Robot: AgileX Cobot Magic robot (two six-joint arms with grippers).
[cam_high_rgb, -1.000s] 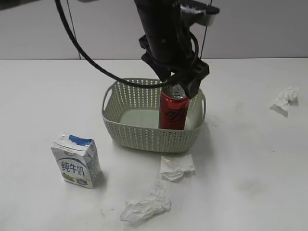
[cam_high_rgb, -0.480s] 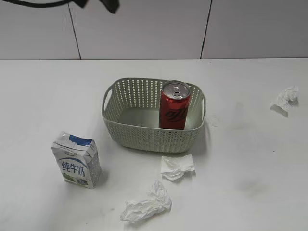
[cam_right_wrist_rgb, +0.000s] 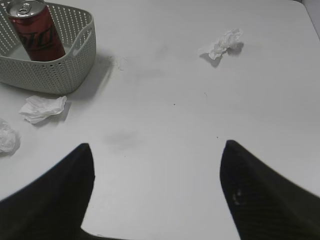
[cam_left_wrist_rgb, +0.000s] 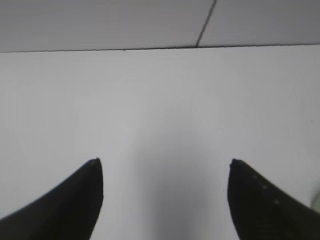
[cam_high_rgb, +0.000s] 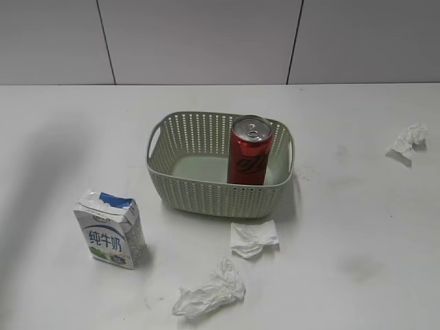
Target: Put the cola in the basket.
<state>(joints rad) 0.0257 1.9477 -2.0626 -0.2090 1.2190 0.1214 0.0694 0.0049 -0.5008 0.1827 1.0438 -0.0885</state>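
Note:
The cola (cam_high_rgb: 249, 151), a slim red can with a silver top, stands upright inside the pale green basket (cam_high_rgb: 206, 196), at its right end. It also shows in the right wrist view (cam_right_wrist_rgb: 37, 32), inside the basket (cam_right_wrist_rgb: 65, 70) at the top left. No arm shows in the exterior view. My left gripper (cam_left_wrist_rgb: 164, 162) is open and empty over bare white table. My right gripper (cam_right_wrist_rgb: 156, 146) is open and empty, well away from the basket.
A white-and-blue milk carton (cam_high_rgb: 108, 229) stands front left. Crumpled tissues lie in front of the basket (cam_high_rgb: 253, 238), at the front (cam_high_rgb: 209, 292) and at the far right (cam_high_rgb: 408, 139). A grey wall (cam_high_rgb: 206, 41) runs behind the table.
One second ago an arm's gripper was at the cola's top in the basket. It let go and lifted out of the exterior view. The cola stays upright in the basket.

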